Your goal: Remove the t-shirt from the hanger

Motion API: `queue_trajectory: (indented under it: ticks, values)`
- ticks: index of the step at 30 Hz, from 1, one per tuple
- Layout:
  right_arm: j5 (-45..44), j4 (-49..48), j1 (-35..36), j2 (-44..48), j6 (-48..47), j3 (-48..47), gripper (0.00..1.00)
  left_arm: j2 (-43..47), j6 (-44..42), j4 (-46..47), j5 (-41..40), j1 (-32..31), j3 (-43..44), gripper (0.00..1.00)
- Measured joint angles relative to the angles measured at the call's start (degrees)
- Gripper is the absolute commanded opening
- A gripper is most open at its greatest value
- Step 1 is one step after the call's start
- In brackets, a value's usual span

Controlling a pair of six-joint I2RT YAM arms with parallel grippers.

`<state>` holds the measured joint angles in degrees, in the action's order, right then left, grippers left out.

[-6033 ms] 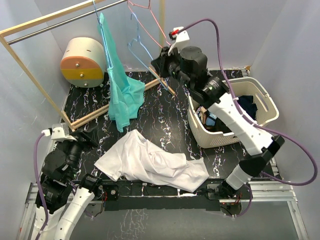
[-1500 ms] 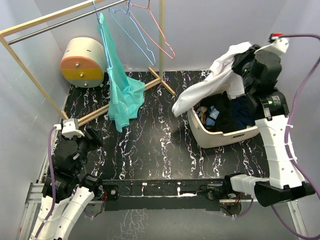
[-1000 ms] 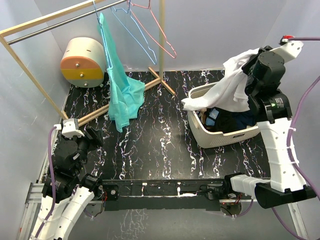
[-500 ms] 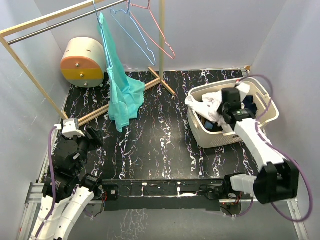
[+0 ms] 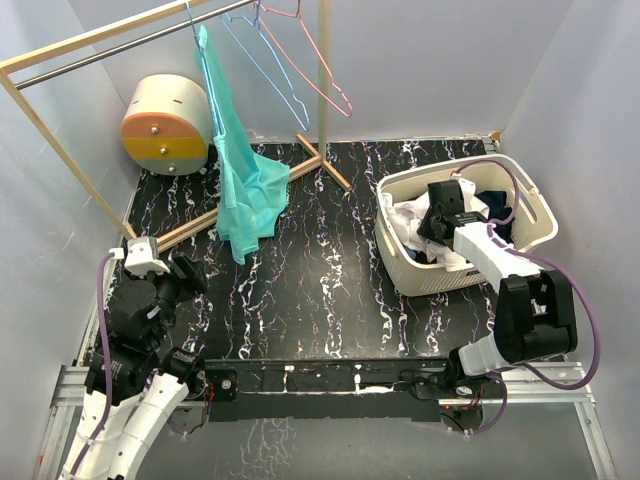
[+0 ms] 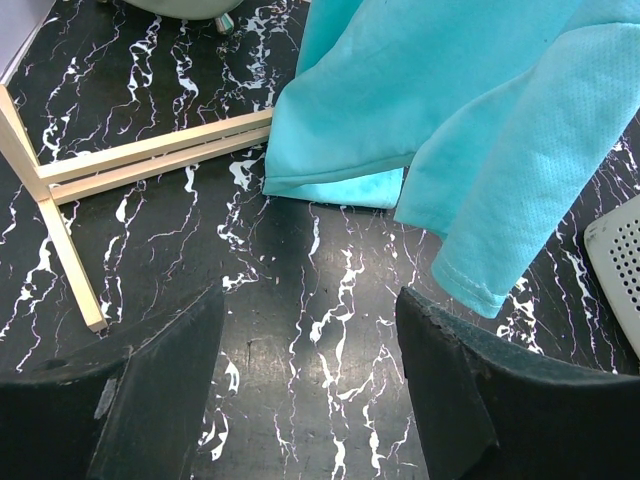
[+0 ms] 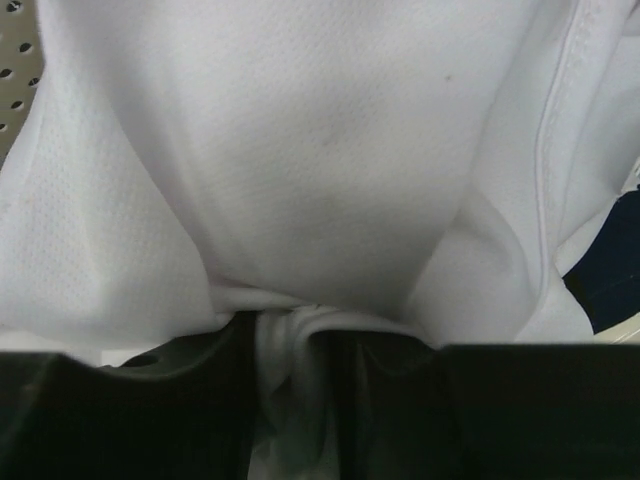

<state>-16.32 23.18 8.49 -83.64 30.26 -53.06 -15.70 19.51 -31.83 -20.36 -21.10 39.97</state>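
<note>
Down in the basket (image 5: 452,276) at the table's (image 5: 320,290) far right, the white shirt (image 5: 408,216) lies heaped on its left side over dark clothes; the right hand (image 5: 430,226) is lowered into the basket, right on top of that heap; seen from its wrist, its fingers (image 7: 400,400) stand close together with a bunched fold of shirt between them, the cloth spreading out beyond the tips and filling the view; whether they squeeze the fold or merely flank it I cannot tell. Well apart, at the near left, the left hand (image 6: 310,302) hangs above bare table, spread wide and holding nothing; a teal garment (image 5: 245,180) droops off the rack (image 5: 110,35) ahead of it, its hem reaching the table beside the rack's wooden foot (image 6: 150,152). Two bare wire hangers (image 5: 285,70), blue and pink, hang on the rail further right.
</note>
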Motion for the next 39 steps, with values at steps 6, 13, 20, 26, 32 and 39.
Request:
queue_trajectory:
  ticks: [6,13,20,26,32,39]
  values:
    - [2.54,8.52,-0.04,3.15,-1.01,-6.84,0.90,-0.09,-0.02,0.00,0.04,0.00,-0.22,0.79]
    - [14.36,14.45,0.44,13.60,-6.05,-23.39,0.09,-0.59,0.00,0.02,0.22,0.00,-0.22,0.79]
    - [27.23,14.64,13.42,10.80,-8.26,-44.61,0.08,-0.59,0.00,0.02,0.24,0.00,-0.22,0.79]
    - [27.65,17.99,33.29,-10.12,-12.26,-73.53,0.26,-0.35,0.00,0.00,0.11,0.00,-0.22,0.79]
    - [23.78,19.06,38.49,-25.75,-14.71,-86.90,0.52,0.44,0.02,0.00,-0.20,0.00,-0.24,0.79]
    - [14.58,12.09,44.35,-29.42,-18.18,-86.03,0.62,0.42,0.02,0.00,-0.20,0.00,-0.24,0.79]
